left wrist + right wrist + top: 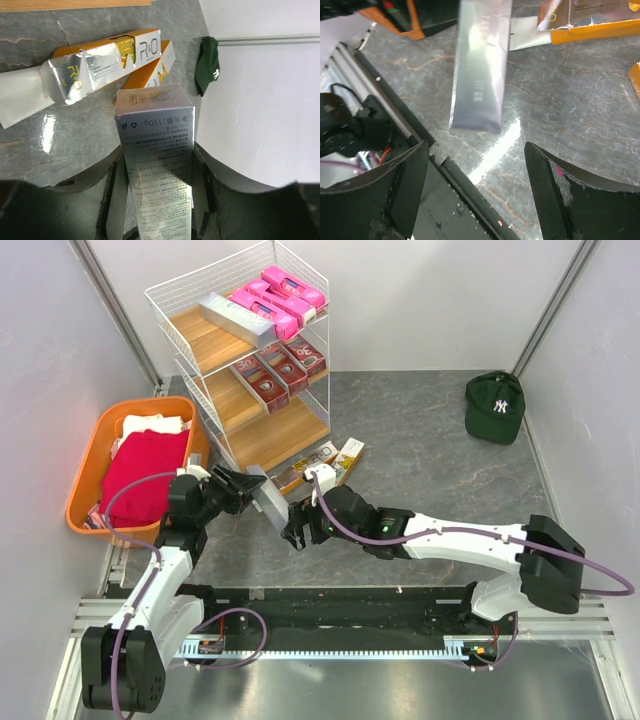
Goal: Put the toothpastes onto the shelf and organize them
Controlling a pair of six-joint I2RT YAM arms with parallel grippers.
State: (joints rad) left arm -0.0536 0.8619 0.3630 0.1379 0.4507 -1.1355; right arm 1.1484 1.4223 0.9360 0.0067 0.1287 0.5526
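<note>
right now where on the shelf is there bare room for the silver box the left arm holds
The bottom board looks bare. The middle board is free on its left, beside the dark red boxes. The top board has a strip left of the shelved silver box; its right is crowded with pink boxes.

The shelf [200, 340] is white wire with pale wood boards. On it sit hot-pink boxes [283, 295], a grey box [235, 320] and dark red boxes [282, 368] with pale panels. The silver box [157, 150] is mirror-bright with fine dark print. The gold boxes [107, 55] show orange sides, silver foil and a white end with black letters. The desk [430, 470] is grey, veined like marble. The cap [495, 407] is dark green with a white logo. The basket [85, 470] is orange; in it are a red cloth [145, 475] and a white cloth [155, 425].
</note>
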